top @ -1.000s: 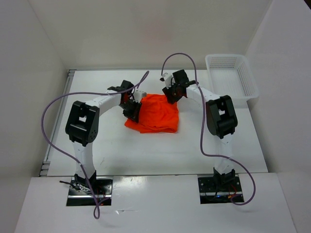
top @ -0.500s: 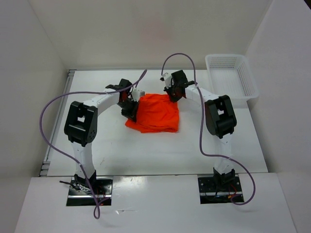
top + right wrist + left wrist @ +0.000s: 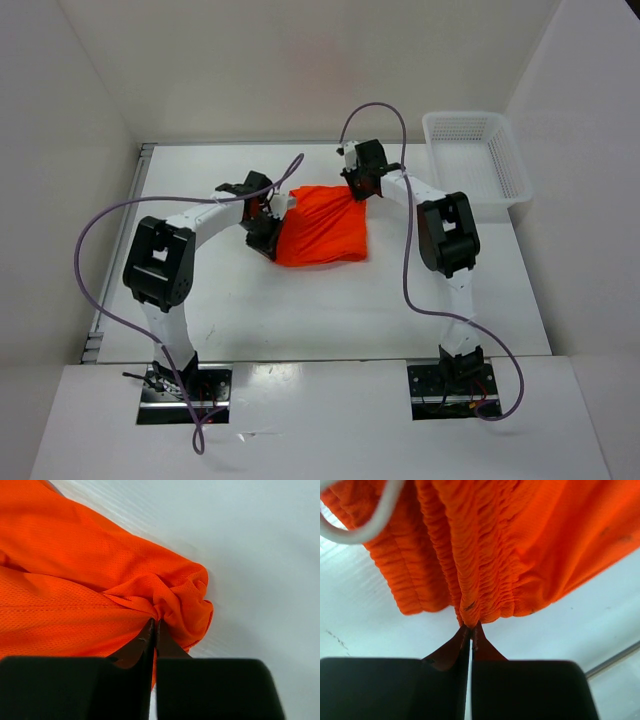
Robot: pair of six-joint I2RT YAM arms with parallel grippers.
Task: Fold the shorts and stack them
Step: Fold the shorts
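Item: shorts (image 3: 322, 226), bright orange, bunched mid-table toward the far side. I have the left gripper (image 3: 470, 631) clamped on the gathered waistband (image 3: 480, 580), with a pale cable (image 3: 367, 522) looping near the camera. The right gripper (image 3: 154, 626) is pinched on a mesh corner at the shorts' far right.

Table (image 3: 300, 310): white.

Right arm (image 3: 445, 235): stands between shorts and basket.

Basket (image 3: 516, 170): white mesh, far right corner, well apart from the shorts.

Purple cables (image 3: 373, 106): arch overhead.

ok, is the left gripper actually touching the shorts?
Touching. The left wrist view shows the left gripper shut on a gathered fold of the shorts.
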